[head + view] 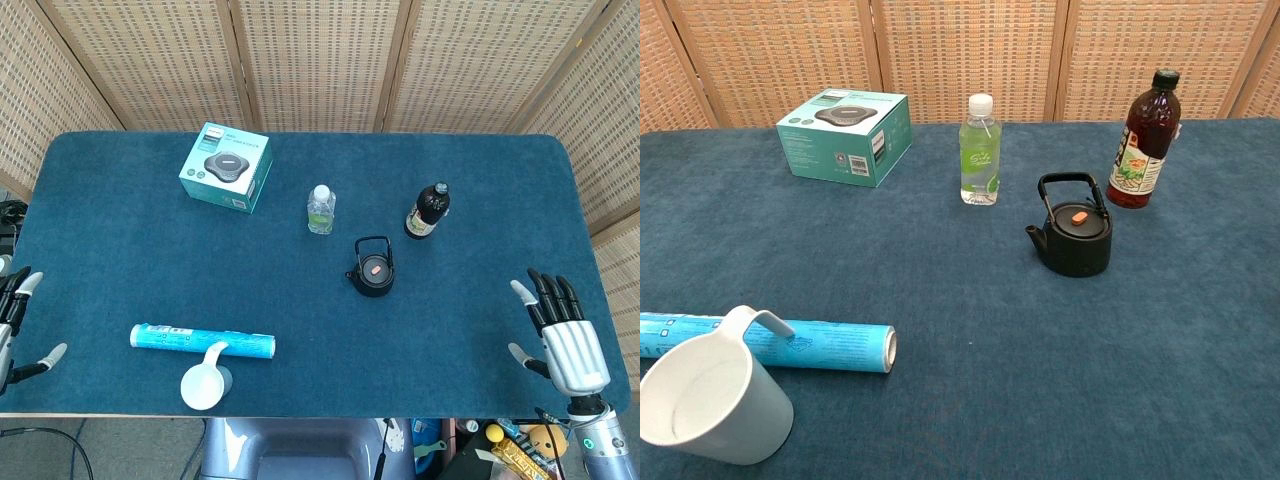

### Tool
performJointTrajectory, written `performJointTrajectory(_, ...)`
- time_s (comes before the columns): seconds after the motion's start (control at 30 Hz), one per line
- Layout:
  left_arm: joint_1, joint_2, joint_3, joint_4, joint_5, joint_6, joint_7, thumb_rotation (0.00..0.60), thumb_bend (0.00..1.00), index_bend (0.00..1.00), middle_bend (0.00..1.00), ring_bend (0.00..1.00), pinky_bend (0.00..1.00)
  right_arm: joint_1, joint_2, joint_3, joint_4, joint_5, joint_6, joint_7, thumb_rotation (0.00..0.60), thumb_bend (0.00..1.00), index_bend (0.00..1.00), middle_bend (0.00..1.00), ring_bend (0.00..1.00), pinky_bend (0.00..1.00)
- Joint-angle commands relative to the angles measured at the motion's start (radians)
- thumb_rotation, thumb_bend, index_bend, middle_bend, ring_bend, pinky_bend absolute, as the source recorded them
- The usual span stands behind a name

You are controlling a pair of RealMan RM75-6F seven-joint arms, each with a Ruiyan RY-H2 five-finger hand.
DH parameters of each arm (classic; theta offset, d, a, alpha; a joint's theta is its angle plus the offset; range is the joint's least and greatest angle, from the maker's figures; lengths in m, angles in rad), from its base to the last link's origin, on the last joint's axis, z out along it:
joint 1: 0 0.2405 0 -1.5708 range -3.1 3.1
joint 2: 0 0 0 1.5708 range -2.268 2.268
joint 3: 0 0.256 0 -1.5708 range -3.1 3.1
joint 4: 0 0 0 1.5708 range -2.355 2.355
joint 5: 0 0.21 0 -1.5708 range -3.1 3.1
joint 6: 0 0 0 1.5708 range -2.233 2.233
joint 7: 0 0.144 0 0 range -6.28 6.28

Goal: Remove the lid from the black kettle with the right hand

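The black kettle (373, 269) (1075, 241) stands upright a little right of the table's middle, handle raised, spout to the left. Its lid (373, 267) (1078, 219) sits on top, with an orange knob at its centre. My right hand (562, 330) hovers near the table's right front edge, fingers spread and holding nothing, well to the right of the kettle. At the left edge my left hand (14, 320) shows only in part, fingers apart and empty. The chest view shows neither hand.
Just behind the kettle to the right stands a dark bottle (428, 211) (1144, 141), and to the left a clear water bottle (321, 210) (980, 150). A teal box (227, 166) (846, 135) sits back left. Front left lie a blue roll (203, 341) (780, 341) and a white cup (205, 379) (712, 398).
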State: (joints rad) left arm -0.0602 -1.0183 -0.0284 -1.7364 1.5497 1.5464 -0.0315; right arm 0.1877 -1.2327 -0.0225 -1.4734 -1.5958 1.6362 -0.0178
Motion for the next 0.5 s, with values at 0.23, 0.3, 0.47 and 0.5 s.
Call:
performJointTrajectory(0.23,-0.005,-0.007,-0.006,0.006,-0.008,-0.009,0.006,0.600,0.22,0.00,0.00,0.00,0.00,0.030,0.008,0.002,0.004,-0.031,-0.076,0.025,0.600,0.00,0.00,0.00,0.00,0.00)
performJointTrajectory(0.3,-0.009,-0.011,-0.007,0.009,-0.010,-0.015,0.013,0.600,0.22,0.00,0.00,0.00,0.00,0.082,0.021,0.018,-0.009,-0.053,-0.137,0.034,0.600,0.00,0.01,0.00,0.00,0.00)
performJointTrajectory(0.47,-0.016,-0.017,-0.016,0.018,-0.023,-0.023,0.009,0.600,0.22,0.00,0.00,0.00,0.00,0.214,0.034,0.091,-0.039,-0.043,-0.289,0.035,0.600,0.05,0.15,0.00,0.00,0.00)
performJointTrajectory(0.5,-0.017,-0.019,-0.018,0.021,-0.026,-0.025,0.007,0.600,0.22,0.00,0.00,0.00,0.00,0.247,0.033,0.106,-0.047,-0.032,-0.335,0.046,0.600,0.10,0.18,0.00,0.00,0.00)
